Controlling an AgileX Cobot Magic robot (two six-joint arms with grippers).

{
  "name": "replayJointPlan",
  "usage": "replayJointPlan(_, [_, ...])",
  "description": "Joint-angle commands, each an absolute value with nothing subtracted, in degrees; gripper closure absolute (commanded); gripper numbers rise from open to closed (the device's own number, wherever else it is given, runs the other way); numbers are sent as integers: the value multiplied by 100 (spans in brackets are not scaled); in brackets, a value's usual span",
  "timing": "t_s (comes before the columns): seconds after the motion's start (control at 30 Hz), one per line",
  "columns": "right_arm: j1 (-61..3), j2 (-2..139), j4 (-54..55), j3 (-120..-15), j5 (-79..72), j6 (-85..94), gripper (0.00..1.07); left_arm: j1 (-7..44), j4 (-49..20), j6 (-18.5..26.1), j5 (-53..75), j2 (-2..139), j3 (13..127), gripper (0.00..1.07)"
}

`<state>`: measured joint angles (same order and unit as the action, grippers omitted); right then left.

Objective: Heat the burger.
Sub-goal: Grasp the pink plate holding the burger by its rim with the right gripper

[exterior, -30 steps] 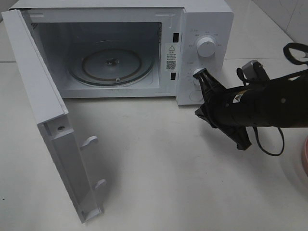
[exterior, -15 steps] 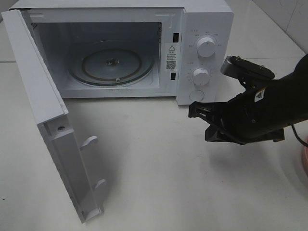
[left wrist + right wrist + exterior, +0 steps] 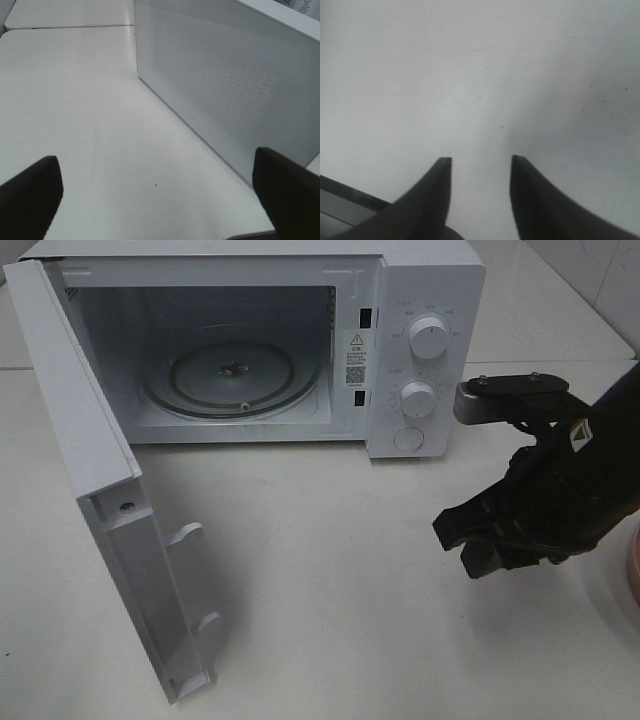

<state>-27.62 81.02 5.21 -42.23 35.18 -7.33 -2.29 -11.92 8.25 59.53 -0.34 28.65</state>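
The burger is out of view in every frame. The white microwave (image 3: 425, 280) stands at the back with its door (image 3: 100, 490) swung wide open to the left. Its glass turntable (image 3: 232, 370) is bare. My right gripper (image 3: 465, 543) hovers over the table in front of the control panel, lower than the round button (image 3: 408, 439). In the right wrist view this gripper (image 3: 480, 160) is open, with only white tabletop between its fingers. My left gripper (image 3: 155, 155) is open wide above the table beside a white dotted microwave panel (image 3: 225, 75), holding nothing.
Two knobs (image 3: 428, 337) (image 3: 418, 397) sit on the microwave's panel. A sliver of a pink plate (image 3: 634, 570) shows at the right edge. The open door juts forward on the left side of the white table (image 3: 320, 620).
My right gripper drew back from the lower knob and button, swung down and toward the front right, and its jaws parted from shut to open. The left gripper stayed open.
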Motion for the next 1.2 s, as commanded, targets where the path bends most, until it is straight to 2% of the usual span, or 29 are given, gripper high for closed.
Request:
replayJointPlan(0.03, [-2739,8067,338,-4337,3793,-716,43,-235,-1203,814,5896,-166,2848,9])
replayJointPlan(0.1, [-2739,8067,-29,-4561,4091,-573,11,-235,-1203,814,5896,-166,2848,9])
replayJointPlan(0.2, [-2739,8067,-143,-4681,4309,-321,5,-235,-1203,814,5896,-166,2848,9])
replayJointPlan(0.27, [-2710,8067,-149,-4715,4377,-206,5,-235,-1203,814,5896,-166,2848,9])
replayJointPlan(0.57, [-1673,8067,-602,-4761,4962,0,7,-235,-1203,814,5896,-166,2848,9])
replayJointPlan(0.9, [-791,8090,-980,-4738,4968,0,10,-235,-1203,814,5896,-166,2848,9])
replayJointPlan(1.2, [-401,8463,-1054,-4738,4939,46,12,-235,-1203,814,5896,-166,2848,9])
